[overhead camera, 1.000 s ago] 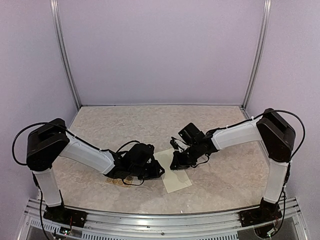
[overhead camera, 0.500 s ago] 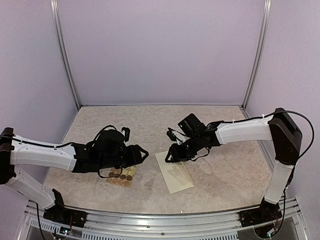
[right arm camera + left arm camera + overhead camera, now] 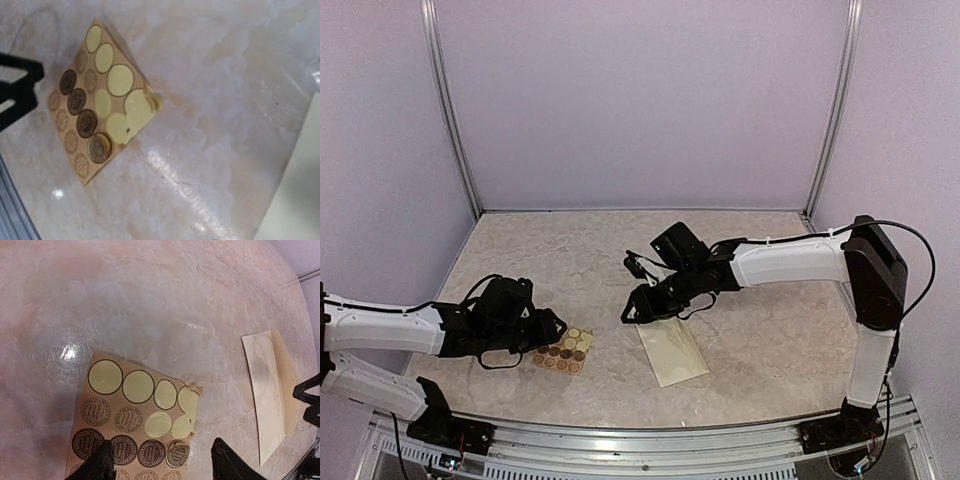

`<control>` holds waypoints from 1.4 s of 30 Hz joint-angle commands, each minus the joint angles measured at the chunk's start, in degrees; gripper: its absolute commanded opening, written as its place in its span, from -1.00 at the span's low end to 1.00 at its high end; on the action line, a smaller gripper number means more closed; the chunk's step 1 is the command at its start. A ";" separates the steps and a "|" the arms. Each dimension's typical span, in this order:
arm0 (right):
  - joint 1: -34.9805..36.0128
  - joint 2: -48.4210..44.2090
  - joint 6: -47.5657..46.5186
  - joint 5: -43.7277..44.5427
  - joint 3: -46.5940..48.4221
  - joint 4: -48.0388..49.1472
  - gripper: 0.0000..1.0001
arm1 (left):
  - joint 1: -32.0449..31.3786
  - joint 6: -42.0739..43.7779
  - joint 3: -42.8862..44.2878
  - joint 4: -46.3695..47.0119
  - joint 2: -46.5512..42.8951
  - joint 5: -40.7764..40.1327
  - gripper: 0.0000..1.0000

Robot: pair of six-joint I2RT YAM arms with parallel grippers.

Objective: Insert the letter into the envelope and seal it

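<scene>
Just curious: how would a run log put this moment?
envelope: flat on table, unheld | left gripper: open, near sticker card | right gripper: near envelope's far end

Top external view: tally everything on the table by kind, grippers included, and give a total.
Envelope: 1
Sticker card: 1
Grippers: 2, left gripper and right gripper
Total: 4

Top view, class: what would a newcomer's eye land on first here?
The tan sticker card, with its brown and pale circles, lies front-left on the marbled table. Right of it the cream envelope lies flat near the front middle. The left gripper hangs by the card with jaws apart, the right gripper by the envelope's far end.
</scene>
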 commanded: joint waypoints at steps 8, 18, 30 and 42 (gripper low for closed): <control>0.57 -2.51 0.98 -0.08 -3.38 1.49 -0.20 | 2.48 6.97 -0.51 9.71 7.90 0.95 0.24; 1.33 -1.42 1.31 -1.42 -3.59 3.21 -0.20 | -0.98 5.45 -1.49 18.83 15.27 5.61 0.25; 1.39 -1.03 2.06 0.49 -3.42 2.59 -0.20 | -10.67 7.56 3.54 25.20 23.45 6.48 0.24; 1.33 4.70 0.02 -2.57 0.80 1.31 -0.09 | -12.08 3.91 3.11 12.34 9.34 0.31 0.19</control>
